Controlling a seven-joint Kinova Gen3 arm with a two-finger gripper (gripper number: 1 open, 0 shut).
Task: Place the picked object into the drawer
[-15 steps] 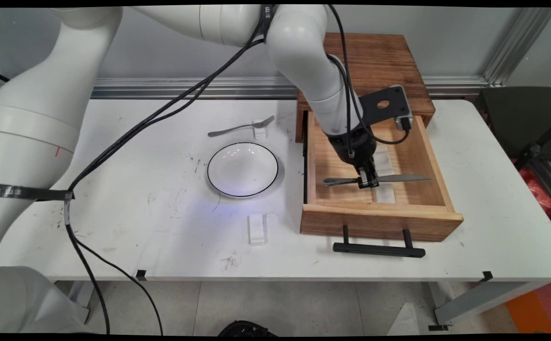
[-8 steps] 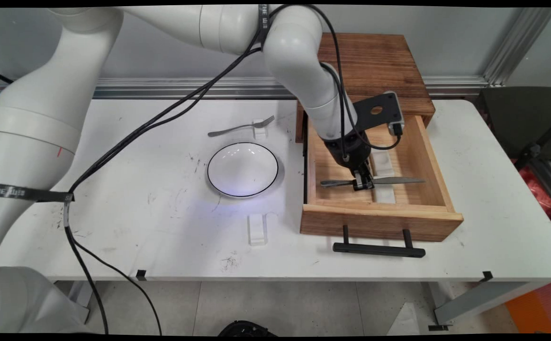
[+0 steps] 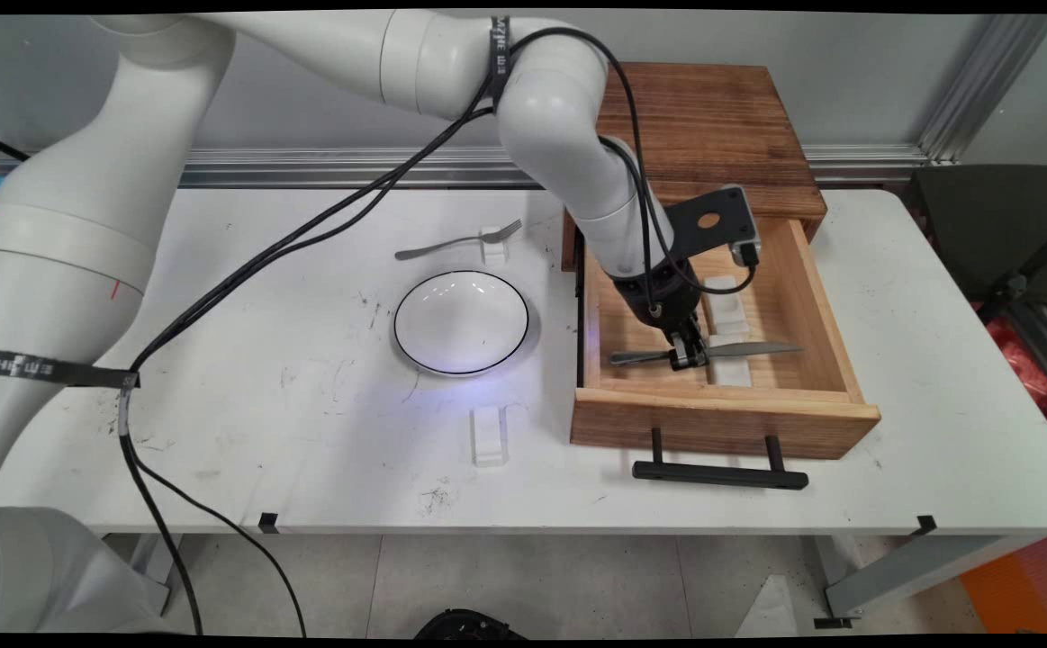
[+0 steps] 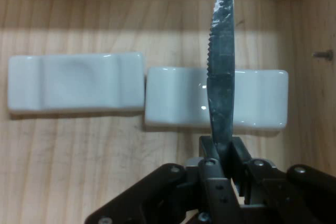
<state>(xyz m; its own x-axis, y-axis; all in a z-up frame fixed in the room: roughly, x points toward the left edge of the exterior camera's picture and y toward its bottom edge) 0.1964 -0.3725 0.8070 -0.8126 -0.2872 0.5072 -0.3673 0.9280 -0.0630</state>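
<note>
While the white arm reaches down into the open light-wood drawer point(image 3: 825, 310), its black two-finger gripper point(image 3: 687, 355) is closed on a silver serrated table knife point(image 3: 753, 349), pinching it about midway along its length; the knife lies roughly level, handle to the left and blade to the right, over the near part of the drawer; in the hand view the blade point(image 4: 222, 77) crosses one of two white ceramic cutlery rests point(image 4: 76, 83) that sit end to end on the drawer floor; whether it touches that rest cannot be told; the drawer stands pulled out of a dark brown wooden cabinet point(image 3: 712, 117), its black bar handle point(image 3: 719, 473) on the near side; left of the drawer sits a white round plate with a black rim point(image 3: 461, 322); beyond it a silver fork point(image 3: 456, 241) lies across a small white rest point(image 3: 492, 243); another white rest point(image 3: 490, 436) lies near the plate's near side.
</note>
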